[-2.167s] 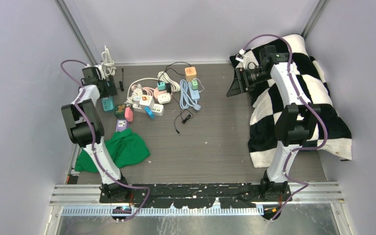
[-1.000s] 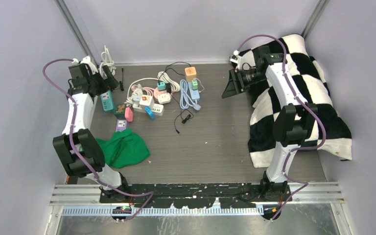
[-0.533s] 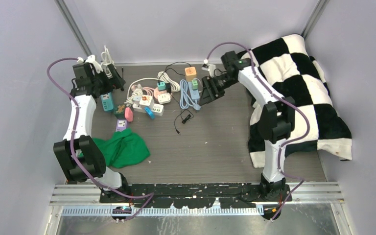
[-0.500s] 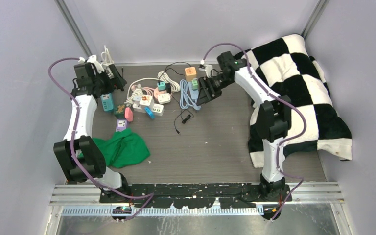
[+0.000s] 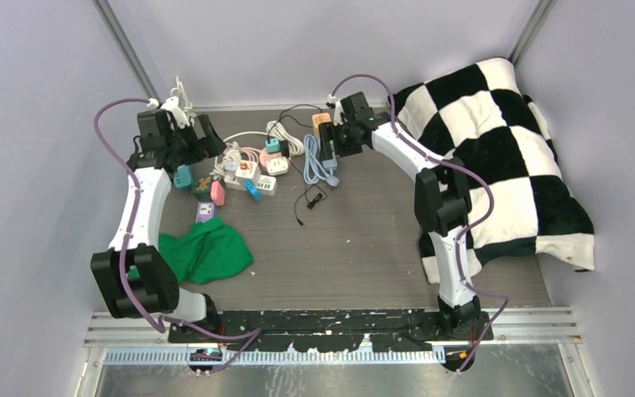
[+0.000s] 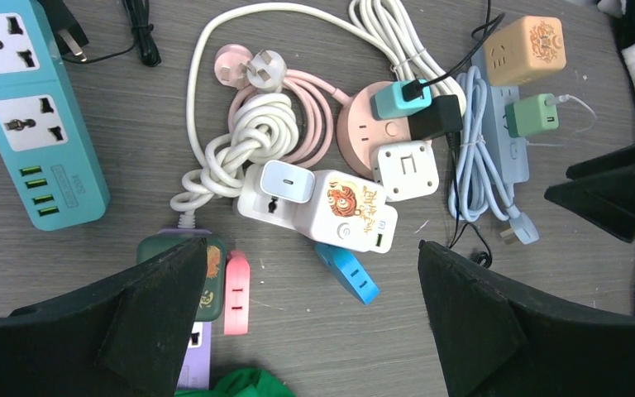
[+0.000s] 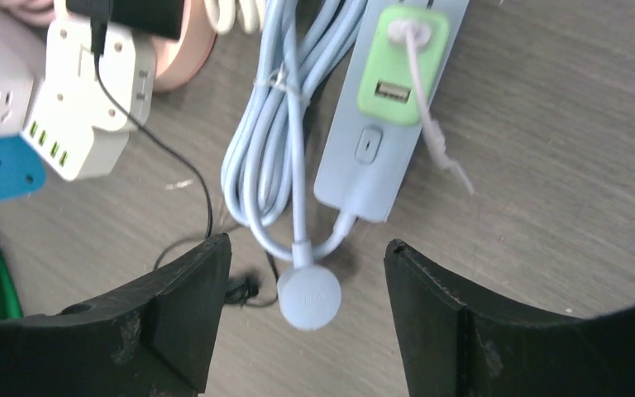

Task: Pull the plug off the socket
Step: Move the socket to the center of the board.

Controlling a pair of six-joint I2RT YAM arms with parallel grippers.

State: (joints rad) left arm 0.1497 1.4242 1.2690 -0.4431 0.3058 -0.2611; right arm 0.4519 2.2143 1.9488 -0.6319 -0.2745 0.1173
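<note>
Green plastic marks the likely target: a small green plug (image 7: 403, 66) seated in the pale blue power strip (image 7: 380, 157), in the upper right of centre of the right wrist frame. In the top view the strip lies on the table (image 5: 364, 223) at the upper middle, at the right edge of the heap of sockets and cables.

The plug looks like a hard, light block with smooth faces, held only by the friction of its pins. A thin white lead (image 7: 430, 136) runs out of its top; it is soft and should not be the place to pull. The better hold, I judge, is across the two flat side faces of the block, low enough not to slip off. The strip itself seems light and may rise with the plug unless it is pinned down.

The right hand (image 7: 306, 252) hangs over the strip's near end with its fingers spread and nothing between them. The plug sits above the fingertips in the frame, apart from both. A thin black lead, the strip's own bundled cable (image 7: 269, 141) and its round end lie in the gap.

The left hand (image 6: 312, 246) is spread wide and empty over the left part of the heap, with the green plug well off at the upper right of its frame.
</note>
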